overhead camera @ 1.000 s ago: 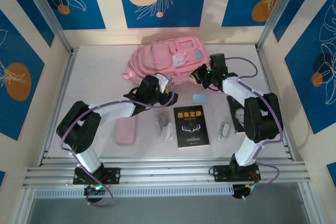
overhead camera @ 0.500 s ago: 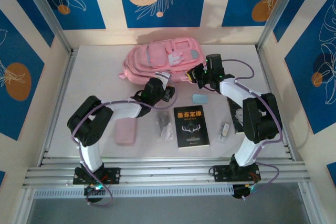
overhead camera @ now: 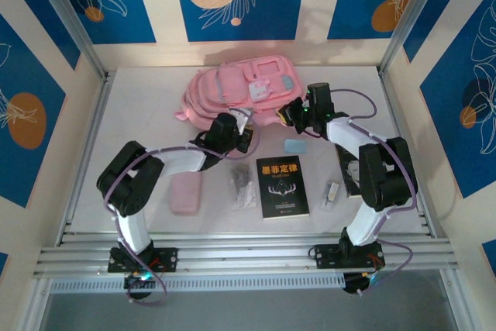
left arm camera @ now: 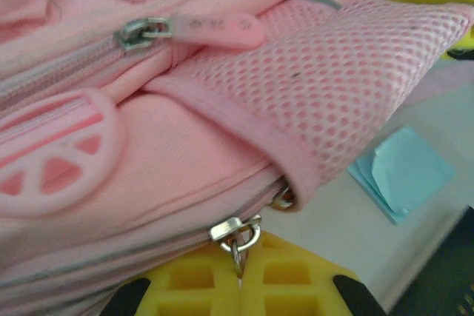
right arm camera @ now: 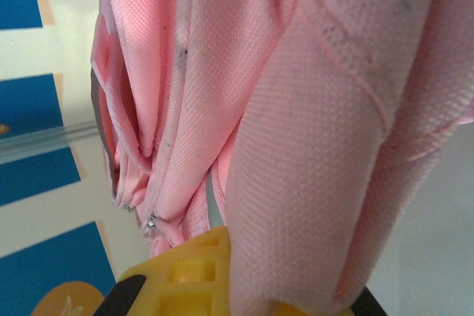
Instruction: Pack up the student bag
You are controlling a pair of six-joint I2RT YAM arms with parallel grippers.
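Student bag (overhead camera: 240, 89) lay far back on the table (overhead camera: 139, 125), seen from above. Left wrist view: your left gripper (left arm camera: 237, 286) was pinched shut on a zipper pull (left arm camera: 235, 234), whose ring could slip out. Right wrist view: your right gripper (right arm camera: 244, 294) clamped bag fabric, which might pull free.

my left arm (overhead camera: 182, 162) and right arm (overhead camera: 346, 131) are white links between bulky black joints, each on a black base (overhead camera: 141, 258). a thin purple cable (overhead camera: 358, 94) loops along each arm. my left claw (left arm camera: 237, 284) and right claw (right arm camera: 226, 286) have blocky yellow fingers (left arm camera: 289, 279) moulded with square pockets, black at the corners.
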